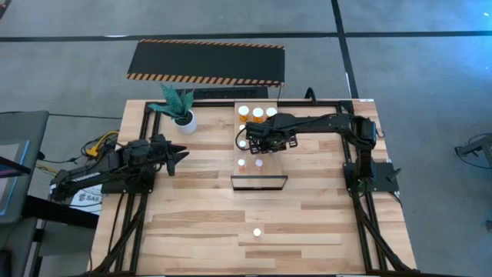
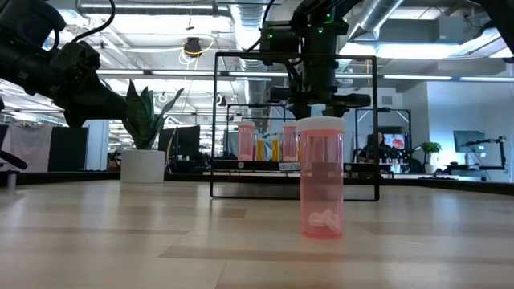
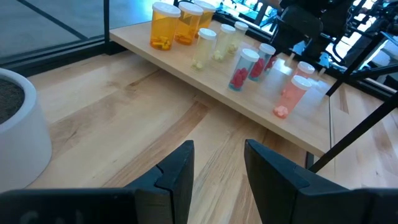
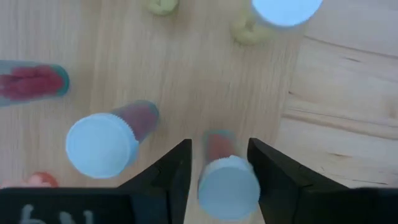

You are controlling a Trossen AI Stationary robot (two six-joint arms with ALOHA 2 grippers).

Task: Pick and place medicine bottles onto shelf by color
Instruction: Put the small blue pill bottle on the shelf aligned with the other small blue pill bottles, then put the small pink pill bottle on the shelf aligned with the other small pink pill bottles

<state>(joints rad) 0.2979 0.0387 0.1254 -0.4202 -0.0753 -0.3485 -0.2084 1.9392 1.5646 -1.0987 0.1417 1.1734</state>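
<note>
The right claw (image 4: 217,163) hangs over the shelf (image 1: 265,158), fingers slightly apart around a red-filled bottle (image 4: 227,183) (white cap between them, grip uncertain).

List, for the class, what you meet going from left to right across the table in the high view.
left gripper → white pot with a green plant → right gripper over the shelf → right arm's base
</note>
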